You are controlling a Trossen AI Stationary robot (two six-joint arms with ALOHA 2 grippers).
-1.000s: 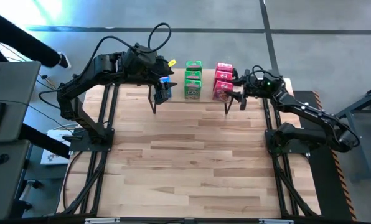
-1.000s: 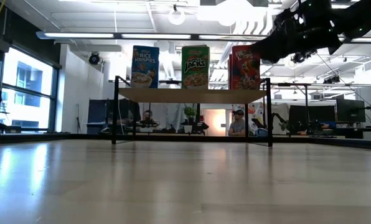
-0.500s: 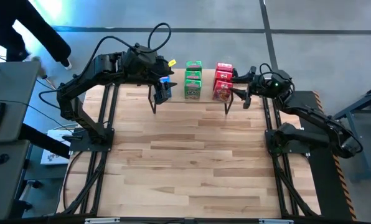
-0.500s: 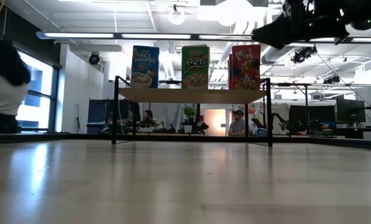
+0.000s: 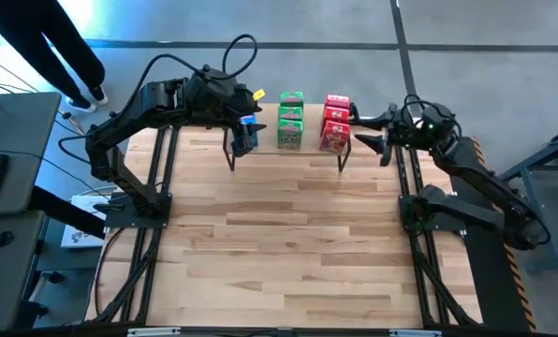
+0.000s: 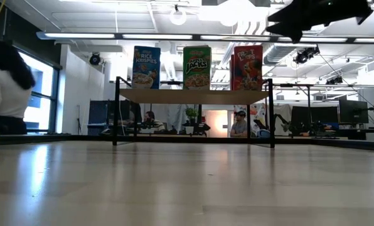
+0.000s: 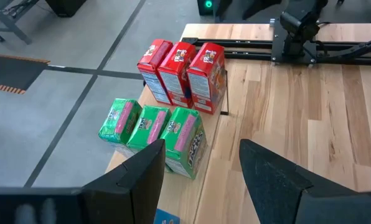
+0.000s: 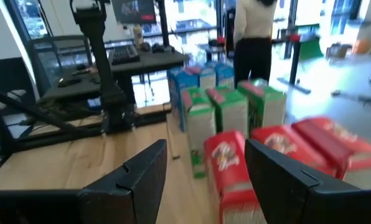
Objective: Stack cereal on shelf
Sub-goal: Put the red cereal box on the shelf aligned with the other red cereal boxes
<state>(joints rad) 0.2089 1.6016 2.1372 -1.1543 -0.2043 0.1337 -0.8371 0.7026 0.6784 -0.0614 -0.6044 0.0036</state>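
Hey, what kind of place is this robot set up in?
Probably an open office or lab: ceiling strip lights, desks with monitors behind the shelf, and a person at the windows.

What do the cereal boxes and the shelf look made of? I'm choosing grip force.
The red cereal boxes and green cereal boxes look like thin printed cardboard with a slight sheen: sharp folded edges and printed fronts. The shelf appears to have a light wooden top on thin black legs, probably metal.
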